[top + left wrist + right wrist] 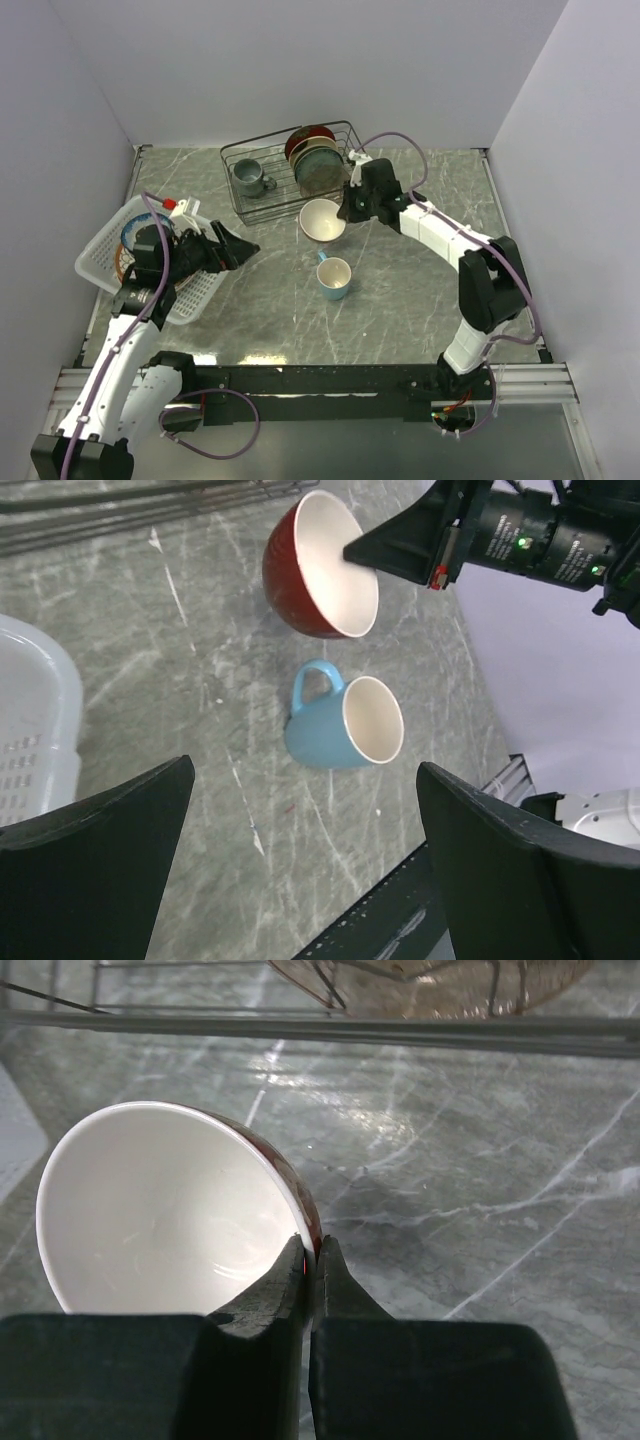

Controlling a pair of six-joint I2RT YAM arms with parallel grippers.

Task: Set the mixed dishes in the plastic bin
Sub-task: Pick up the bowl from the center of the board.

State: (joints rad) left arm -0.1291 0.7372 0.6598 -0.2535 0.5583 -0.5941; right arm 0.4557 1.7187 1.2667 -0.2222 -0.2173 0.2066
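Item: red-sided bowl (321,221), white inside, centre of the top view just below the wire rack (240,152), its right-hand rim pinched between the closed fingers of the right gripper (310,1256). Destination: plastic bin (92,262), far left and slightly lower, well apart from the bowl, so the carry would run leftward across bare table. The left gripper (250,247) stands in that path with fingers spread and holding nothing. It is the nearer arm to the bin and to the light blue mug (334,279), which stands upright just below the bowl.

red bowl (295,580) (white inside), light-blue mug (318,736)
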